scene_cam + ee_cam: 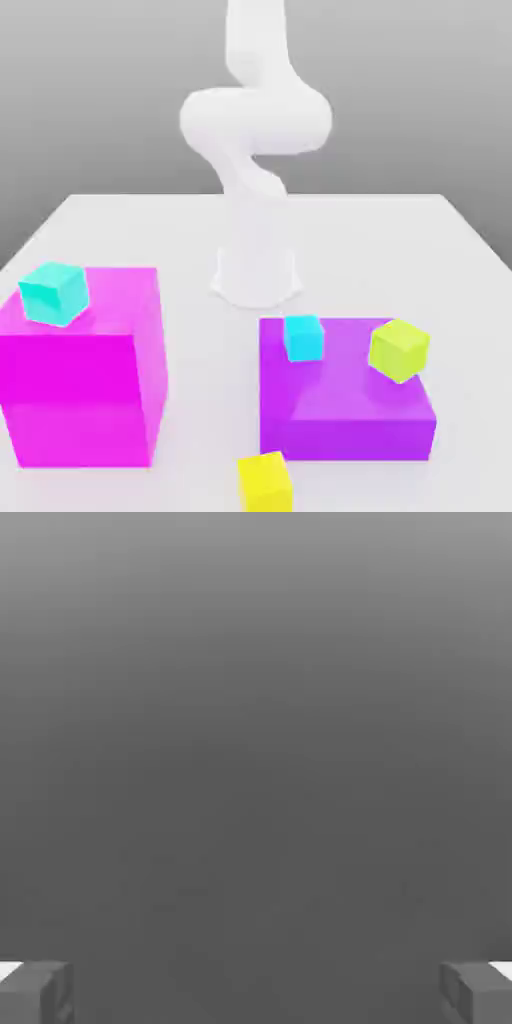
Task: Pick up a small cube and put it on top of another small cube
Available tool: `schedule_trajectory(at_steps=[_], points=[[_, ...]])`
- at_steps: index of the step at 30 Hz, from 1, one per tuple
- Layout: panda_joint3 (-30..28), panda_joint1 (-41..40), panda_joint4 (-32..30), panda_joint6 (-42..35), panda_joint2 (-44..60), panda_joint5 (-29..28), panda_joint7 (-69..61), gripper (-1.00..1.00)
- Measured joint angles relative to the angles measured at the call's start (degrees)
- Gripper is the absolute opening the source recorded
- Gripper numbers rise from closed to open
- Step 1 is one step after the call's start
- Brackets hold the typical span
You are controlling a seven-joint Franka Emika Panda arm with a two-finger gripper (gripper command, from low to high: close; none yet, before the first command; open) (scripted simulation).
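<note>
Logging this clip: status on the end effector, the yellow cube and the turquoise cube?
End effector open, holding nothing. Yellow cube on the table, in front of the purple block. Turquoise cube on top of the magenta block. Nothing on either cube.

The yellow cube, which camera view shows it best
The exterior view: the yellow cube sits mostly in sight, cut off by the picture's bottom edge, on the table, in front of the purple block. The hand view shows none of it, only grey background and open fingertips.

small bright yellow cube (pixel 266 482): on the desk (pixel 200 250), before the purple block (pixel 345 400) | small turquoise cube (pixel 55 293): atop the magenta block (pixel 80 390), slightly turned
</note>
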Motion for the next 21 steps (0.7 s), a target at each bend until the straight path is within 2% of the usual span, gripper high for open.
schedule_trajectory(at_steps=[21], points=[[-2.3,3.5,-6.5,17.0,44.0,2.5,-11.2,0.00]])
